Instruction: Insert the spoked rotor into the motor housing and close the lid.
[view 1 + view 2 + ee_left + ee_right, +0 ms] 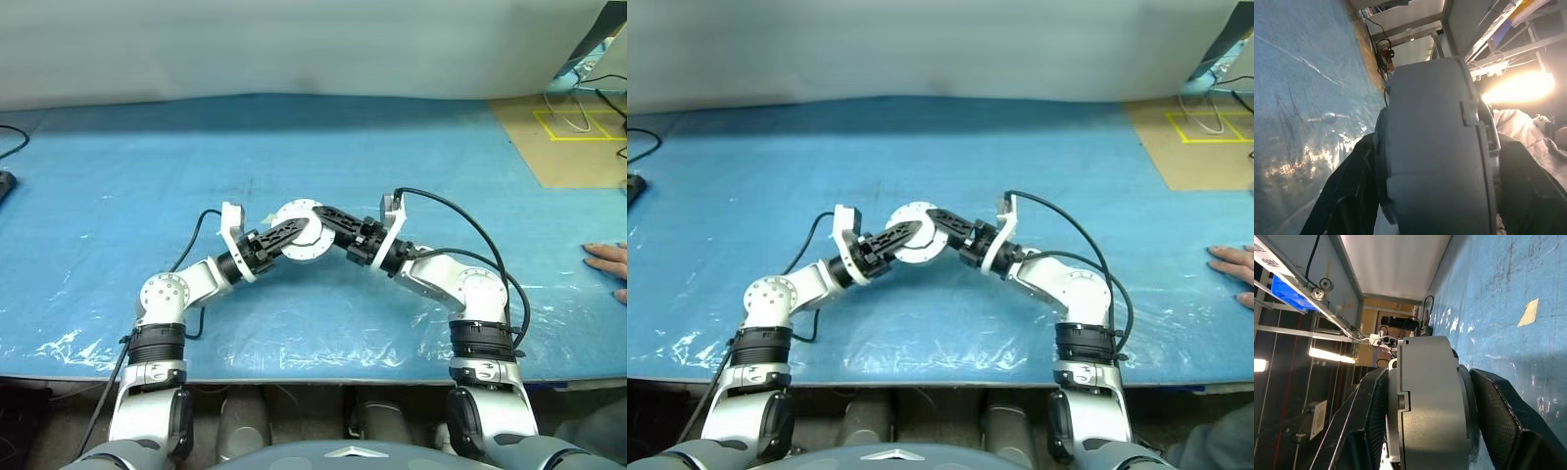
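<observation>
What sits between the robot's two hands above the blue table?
The round grey motor housing, gripped from both sides by the left hand and right hand, seen in the left eye view.

Grey motor housing (pixel 1435 147) seen edge-on, stepped seam down its side, black fingers (pixel 1347 196) on either side of it, blue plastic-covered table (pixel 1298 98) beside, bright lamp glare beyond.
</observation>
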Controlling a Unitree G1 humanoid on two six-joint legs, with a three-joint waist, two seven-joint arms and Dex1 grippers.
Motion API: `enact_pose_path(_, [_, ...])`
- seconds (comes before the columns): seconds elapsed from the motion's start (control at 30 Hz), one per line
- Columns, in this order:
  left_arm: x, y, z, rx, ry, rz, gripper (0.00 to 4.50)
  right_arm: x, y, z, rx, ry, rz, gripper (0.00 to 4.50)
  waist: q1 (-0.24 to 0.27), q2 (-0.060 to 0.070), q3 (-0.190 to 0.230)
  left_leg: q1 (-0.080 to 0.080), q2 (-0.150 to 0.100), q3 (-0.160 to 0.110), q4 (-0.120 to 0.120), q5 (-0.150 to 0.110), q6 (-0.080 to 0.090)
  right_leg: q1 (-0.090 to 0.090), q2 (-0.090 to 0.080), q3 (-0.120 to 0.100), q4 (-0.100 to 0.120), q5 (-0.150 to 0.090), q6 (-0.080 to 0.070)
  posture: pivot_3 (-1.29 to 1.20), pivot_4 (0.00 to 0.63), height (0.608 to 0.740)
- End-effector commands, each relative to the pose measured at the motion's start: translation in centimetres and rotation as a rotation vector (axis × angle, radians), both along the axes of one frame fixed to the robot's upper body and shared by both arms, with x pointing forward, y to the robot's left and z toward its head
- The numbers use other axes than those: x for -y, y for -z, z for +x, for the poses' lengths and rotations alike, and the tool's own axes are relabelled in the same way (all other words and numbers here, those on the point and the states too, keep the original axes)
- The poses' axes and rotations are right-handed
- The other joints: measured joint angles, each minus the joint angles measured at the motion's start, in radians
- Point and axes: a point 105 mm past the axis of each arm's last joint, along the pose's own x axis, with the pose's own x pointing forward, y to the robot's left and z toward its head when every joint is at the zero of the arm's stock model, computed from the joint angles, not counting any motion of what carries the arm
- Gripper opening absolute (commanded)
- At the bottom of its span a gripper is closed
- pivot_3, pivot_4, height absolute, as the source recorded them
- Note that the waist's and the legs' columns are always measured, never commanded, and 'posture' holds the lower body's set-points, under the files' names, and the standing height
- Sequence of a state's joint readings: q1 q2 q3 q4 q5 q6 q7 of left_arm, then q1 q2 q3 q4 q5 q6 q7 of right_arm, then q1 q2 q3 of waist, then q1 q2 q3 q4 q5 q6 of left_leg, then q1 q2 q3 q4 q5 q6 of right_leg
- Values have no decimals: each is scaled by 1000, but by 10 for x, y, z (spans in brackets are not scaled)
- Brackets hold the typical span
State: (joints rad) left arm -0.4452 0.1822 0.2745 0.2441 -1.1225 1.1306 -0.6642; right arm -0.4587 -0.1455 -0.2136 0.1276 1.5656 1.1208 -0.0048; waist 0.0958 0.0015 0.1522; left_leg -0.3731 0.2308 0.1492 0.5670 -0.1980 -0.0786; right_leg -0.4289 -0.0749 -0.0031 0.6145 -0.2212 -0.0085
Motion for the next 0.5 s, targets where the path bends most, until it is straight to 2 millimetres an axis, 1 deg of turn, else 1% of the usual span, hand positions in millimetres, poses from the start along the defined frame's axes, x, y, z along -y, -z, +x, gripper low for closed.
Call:
enact_pose_path(0.03, [-2, 10, 7, -93, -1, 55, 2778, -6, -30, -6, 125, -33, 59, 2373, 0, 0, 0, 0, 0, 0, 0, 0, 0, 0, 0, 0, 0, 0, 0, 0, 150, 740])
enact_pose_path(0.27, [1, 2, 1, -84, 39, 34, 2778, -6, -29, -6, 126, -25, 56, 2373, -1, 0, 0, 0, 0, 0, 1, 0, 0, 0, 0, 0, 0, 0, 0, 0, 150, 740])
enact_pose_path(0.37, [4, -4, -4, -54, 68, 20, 2535, -6, -29, -4, 127, -20, 54, 2373, 0, 0, 0, -1, 0, 0, 1, 0, 0, 0, 0, 0, 0, 0, 0, 0, 150, 740])
enact_pose_path(0.5, [5, 6, -1, -69, 38, 120, 2508, -7, -28, -3, 127, -14, 47, 2373, 0, 0, 0, -1, 0, 0, 1, 0, 0, 0, 0, 0, 0, 0, 0, 0, 150, 740])
